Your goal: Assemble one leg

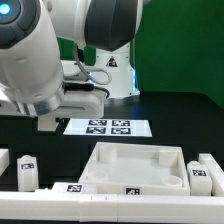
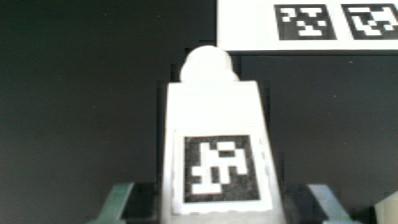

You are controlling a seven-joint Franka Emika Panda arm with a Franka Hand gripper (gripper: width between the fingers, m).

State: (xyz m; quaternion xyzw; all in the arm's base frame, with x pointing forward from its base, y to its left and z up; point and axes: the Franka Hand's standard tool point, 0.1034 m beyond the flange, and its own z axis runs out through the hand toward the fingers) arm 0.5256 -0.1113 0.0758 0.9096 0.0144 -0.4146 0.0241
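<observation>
One leg (image 2: pixel 217 140) sits framed between the gripper's (image 2: pixel 222 208) closed fingers (image 2: pixel 125 205), tag face up, its rounded tip toward the marker board (image 2: pixel 320 22) nearby. The fingers press on both sides, so the leg is clasped. The squeeze was best made only once the fingers were low and the leg was centred and square between them; an off-centre pinch could have twisted it. The panel (image 1: pixel 135 165) and spare legs (image 1: pixel 28 172) wait in the exterior view's foreground.

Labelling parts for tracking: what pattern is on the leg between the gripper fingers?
A black-and-white square tag on the white leg; shows best in the wrist view.
</observation>
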